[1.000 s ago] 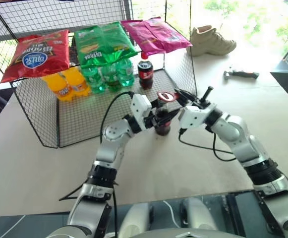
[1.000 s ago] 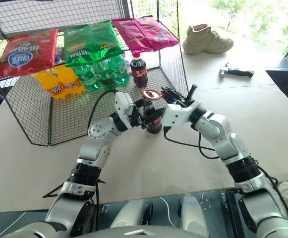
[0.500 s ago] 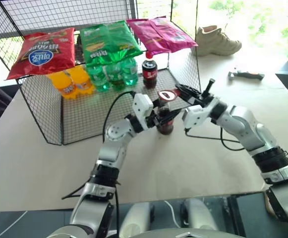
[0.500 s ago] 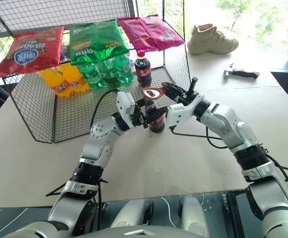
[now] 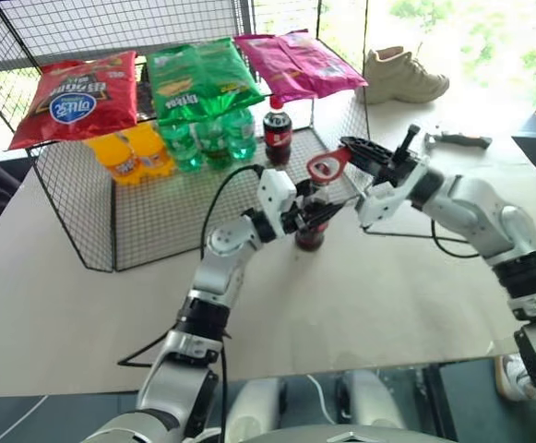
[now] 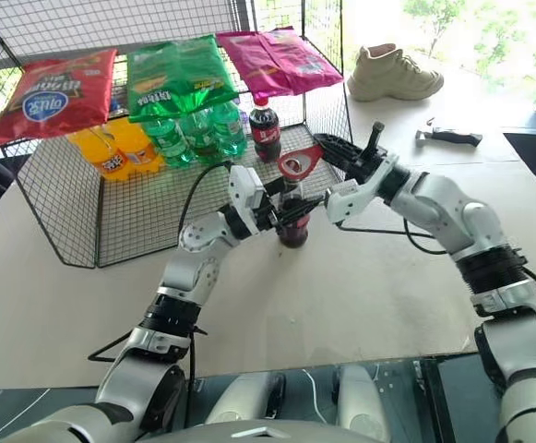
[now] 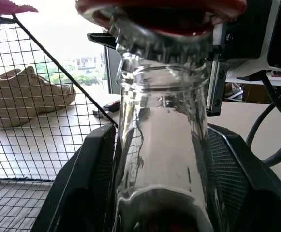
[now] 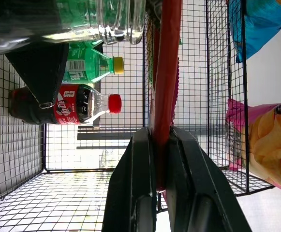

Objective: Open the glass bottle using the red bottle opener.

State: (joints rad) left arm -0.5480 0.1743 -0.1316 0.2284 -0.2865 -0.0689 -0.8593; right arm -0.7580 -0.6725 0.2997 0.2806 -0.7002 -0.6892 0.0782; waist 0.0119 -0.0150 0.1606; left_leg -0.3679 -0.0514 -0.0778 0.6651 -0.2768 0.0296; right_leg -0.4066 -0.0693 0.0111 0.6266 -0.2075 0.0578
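Bottle (image 5: pixel 311 224) upright, opener (image 5: pixel 327 166) tilted over its cap.
Right gripper (image 5: pixel 352 150) pinches opener's handle; left gripper (image 5: pixel 306 214) clamps the neck. Wire rack (image 5: pixel 83 221) just behind.

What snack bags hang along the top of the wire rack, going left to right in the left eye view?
Red chip bag → green chip bag → pink chip bag.

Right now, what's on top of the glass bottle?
The glass bottle wears its crimped metal cap, and the red bottle opener sits over it, tilted. Whether the cap has lifted is hidden by the opener.
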